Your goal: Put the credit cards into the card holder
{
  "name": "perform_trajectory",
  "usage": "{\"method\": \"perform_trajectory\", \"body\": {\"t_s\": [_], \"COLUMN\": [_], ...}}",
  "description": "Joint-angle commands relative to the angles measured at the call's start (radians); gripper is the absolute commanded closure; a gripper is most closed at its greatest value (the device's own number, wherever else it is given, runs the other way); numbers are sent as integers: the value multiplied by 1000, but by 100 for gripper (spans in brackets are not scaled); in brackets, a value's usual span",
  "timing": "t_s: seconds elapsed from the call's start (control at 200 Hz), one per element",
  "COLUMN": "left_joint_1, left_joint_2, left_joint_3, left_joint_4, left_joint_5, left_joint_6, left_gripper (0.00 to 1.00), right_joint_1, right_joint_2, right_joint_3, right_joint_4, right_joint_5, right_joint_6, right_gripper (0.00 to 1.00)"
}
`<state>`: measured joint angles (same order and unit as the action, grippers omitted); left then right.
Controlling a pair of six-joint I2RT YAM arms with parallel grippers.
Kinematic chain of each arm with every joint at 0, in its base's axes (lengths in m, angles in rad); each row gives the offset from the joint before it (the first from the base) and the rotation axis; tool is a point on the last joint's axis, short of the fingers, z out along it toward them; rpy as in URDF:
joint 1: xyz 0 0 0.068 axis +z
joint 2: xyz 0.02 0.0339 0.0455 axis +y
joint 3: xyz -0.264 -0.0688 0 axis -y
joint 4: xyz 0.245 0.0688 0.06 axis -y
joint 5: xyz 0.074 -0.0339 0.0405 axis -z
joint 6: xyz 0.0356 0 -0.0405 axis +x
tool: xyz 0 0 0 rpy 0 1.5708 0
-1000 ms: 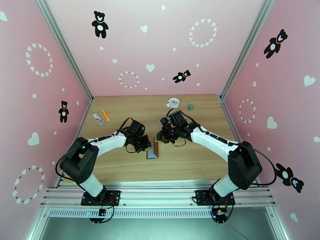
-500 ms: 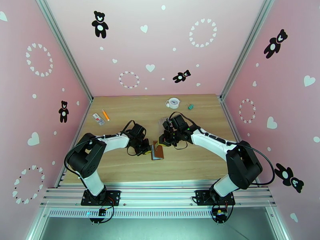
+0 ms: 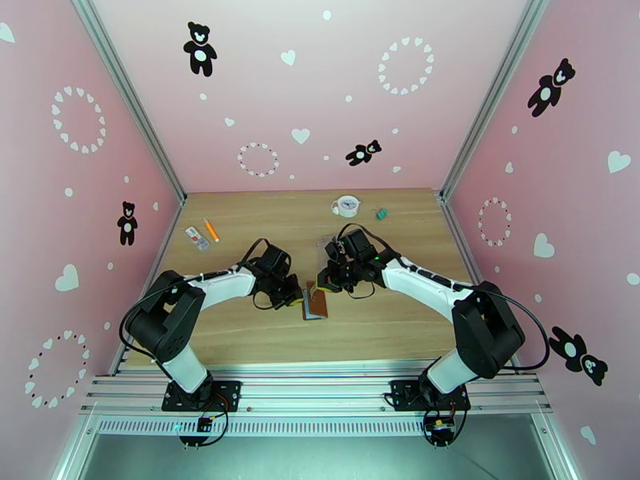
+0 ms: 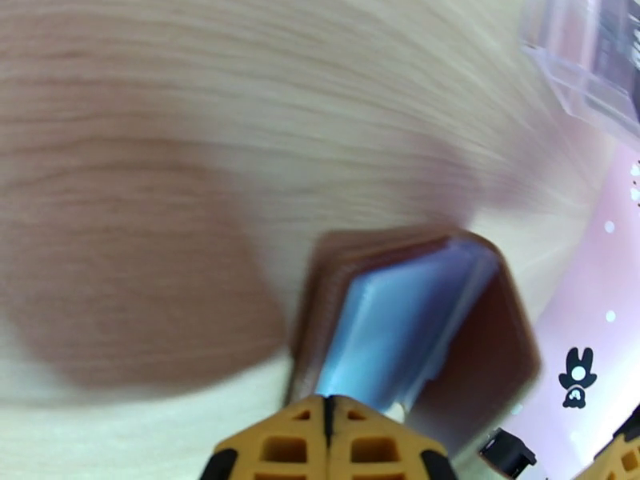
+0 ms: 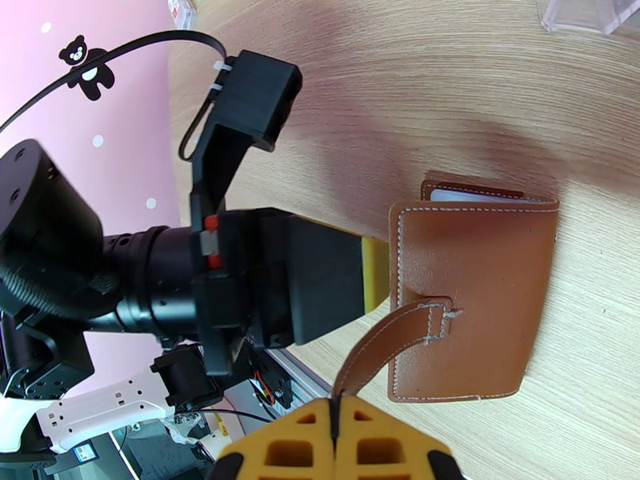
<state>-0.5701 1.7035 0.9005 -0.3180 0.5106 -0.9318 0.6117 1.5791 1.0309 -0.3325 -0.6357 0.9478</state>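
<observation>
Upright a second ago, the card holder [image 5: 472, 298] now lies flatter on the tabletop [image 3: 384, 330], right fingers [image 5: 356, 442] pinched shut on its strap [image 5: 392, 338], left fingers [image 4: 348, 430] closed at its edge, by the pale blue sleeves inside.

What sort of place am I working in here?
Probably a staged robot test booth: pale wooden tabletop, pink walls with black bear and white heart stickers, silver aluminium frame posts.
</observation>
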Motion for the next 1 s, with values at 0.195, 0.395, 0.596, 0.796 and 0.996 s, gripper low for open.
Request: {"method": "perform_trajectory", "body": {"t_s": [0.195,0.395,0.596,0.796,0.996], "left_joint_1": [-41,-41,-40,-41,-42], "left_joint_2": [120,143,165,157,172], "left_joint_3": [2,-18,-11,-14,-5], "left_joint_4": [-1,-36,-71,-86,-87], "left_joint_5": [5,-29,-58,-69,-68], "left_joint_6": [0,13,20,30,39], "left_gripper": [100,100,100,100,100], "right_joint_1": [-4,-6,-51,-218,-330], "right_joint_2": [9,-12,-66,-101,17], "right_joint_3": [6,6,48,26,-72], "right_joint_4": [13,-1,-194,-561,-527], "right_joint_5": [13,28,105,383,450], "right_joint_6": [12,11,-76,-287,-317], "right_gripper": [100,100,100,100,100]}}
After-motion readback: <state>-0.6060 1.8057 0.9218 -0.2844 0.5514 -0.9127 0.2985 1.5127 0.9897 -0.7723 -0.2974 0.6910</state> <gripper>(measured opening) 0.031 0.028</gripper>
